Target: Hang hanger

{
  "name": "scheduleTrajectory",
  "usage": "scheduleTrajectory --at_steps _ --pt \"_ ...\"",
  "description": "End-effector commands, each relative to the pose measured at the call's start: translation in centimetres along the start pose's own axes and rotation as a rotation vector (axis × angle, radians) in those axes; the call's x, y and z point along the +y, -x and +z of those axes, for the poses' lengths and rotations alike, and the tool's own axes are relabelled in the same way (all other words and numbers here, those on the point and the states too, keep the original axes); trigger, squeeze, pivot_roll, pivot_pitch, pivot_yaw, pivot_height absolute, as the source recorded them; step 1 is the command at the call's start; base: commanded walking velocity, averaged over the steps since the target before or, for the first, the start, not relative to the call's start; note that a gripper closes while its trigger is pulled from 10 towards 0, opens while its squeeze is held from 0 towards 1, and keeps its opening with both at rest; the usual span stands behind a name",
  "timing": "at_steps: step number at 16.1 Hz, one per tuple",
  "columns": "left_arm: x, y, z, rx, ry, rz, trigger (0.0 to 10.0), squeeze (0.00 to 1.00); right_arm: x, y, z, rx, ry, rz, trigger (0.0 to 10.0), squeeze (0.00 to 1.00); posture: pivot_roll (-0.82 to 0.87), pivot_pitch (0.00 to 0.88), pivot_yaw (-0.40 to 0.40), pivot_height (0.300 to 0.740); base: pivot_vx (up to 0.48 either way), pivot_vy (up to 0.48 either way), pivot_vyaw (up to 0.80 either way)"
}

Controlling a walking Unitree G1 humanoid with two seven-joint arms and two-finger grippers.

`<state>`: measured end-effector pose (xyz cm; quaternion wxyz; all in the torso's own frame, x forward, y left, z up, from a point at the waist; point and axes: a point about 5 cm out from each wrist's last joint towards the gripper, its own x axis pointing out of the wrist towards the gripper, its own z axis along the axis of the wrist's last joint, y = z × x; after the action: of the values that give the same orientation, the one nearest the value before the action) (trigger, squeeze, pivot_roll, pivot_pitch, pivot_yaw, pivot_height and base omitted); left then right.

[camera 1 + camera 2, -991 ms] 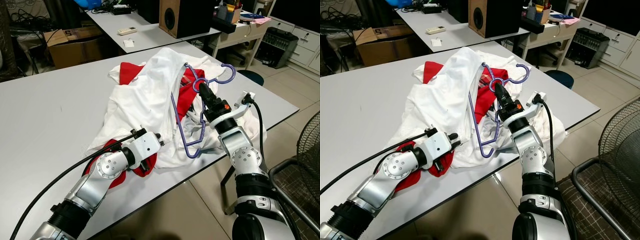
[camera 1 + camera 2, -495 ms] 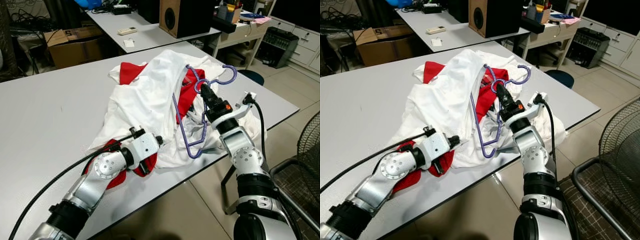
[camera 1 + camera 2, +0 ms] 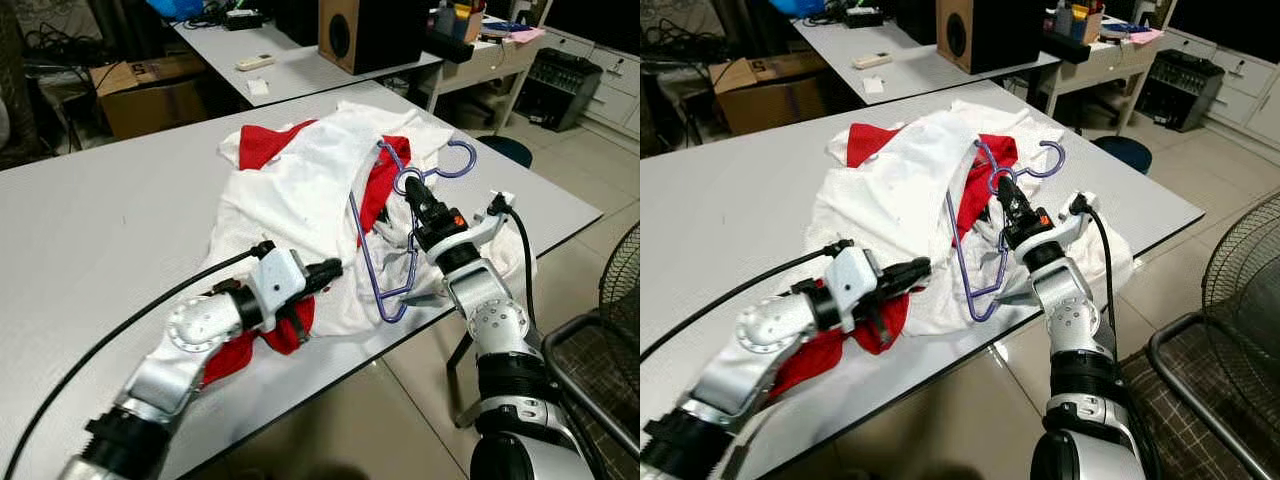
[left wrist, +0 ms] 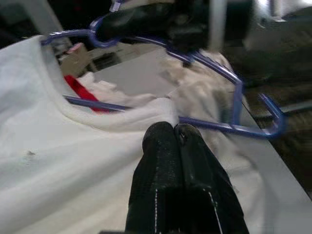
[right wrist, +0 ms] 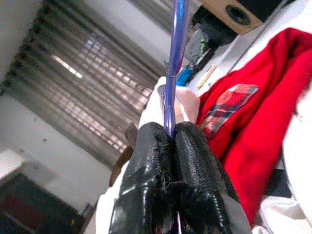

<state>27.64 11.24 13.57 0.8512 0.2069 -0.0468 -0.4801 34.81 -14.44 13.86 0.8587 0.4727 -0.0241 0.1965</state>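
Even indoor light; eye views sharp, soft shadows on the worktop point(image 3: 90, 230). Left wrist view dim and blurred; right wrist background overexposed.

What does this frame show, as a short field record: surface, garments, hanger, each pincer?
surface: grey table
garments: white shirt heaped over a red garment, near the table's front edge
hanger: purple hanger, tilted up off the heap, hook pointing to the right
right pincer: shut on the purple hanger near its neck
left pincer: fingers pressed together at the white shirt's edge, close to the hanger's lower bar
background: second table with a wooden speaker
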Motion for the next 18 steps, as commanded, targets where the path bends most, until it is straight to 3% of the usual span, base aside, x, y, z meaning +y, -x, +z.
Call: scheduleTrajectory --at_steps 1,4,11,18 --pt "-0.2 0.3 -0.1 0.021 -0.035 -0.033 0.0 0.0 0.3 -0.6 0.4 -0.02 -0.035 -0.004 10.0 0.0 0.04 0.0 0.034 0.74 0.0 0.0 0.0" --pt "0.3 1.3 0.3 0.048 -0.096 -0.073 0.0 0.0 0.0 -1.5 1.3 -0.102 -0.233 -0.05 10.0 0.0 0.09 0.0 0.041 0.74 0.0 0.0 0.0" --pt "-0.5 2.0 1.0 0.068 -0.213 -0.19 0.0 0.0 -0.9 -3.2 1.6 -0.17 -0.492 -0.157 10.0 0.0 0.14 0.032 0.037 0.74 0.0 0.0 0.0" --pt "-1.9 0.8 2.8 -0.042 -0.171 -0.224 0.0 0.0 -0.2 -4.8 1.0 -0.175 -0.479 -0.207 10.0 0.0 0.16 0.046 0.025 0.74 0.0 0.0 0.0"
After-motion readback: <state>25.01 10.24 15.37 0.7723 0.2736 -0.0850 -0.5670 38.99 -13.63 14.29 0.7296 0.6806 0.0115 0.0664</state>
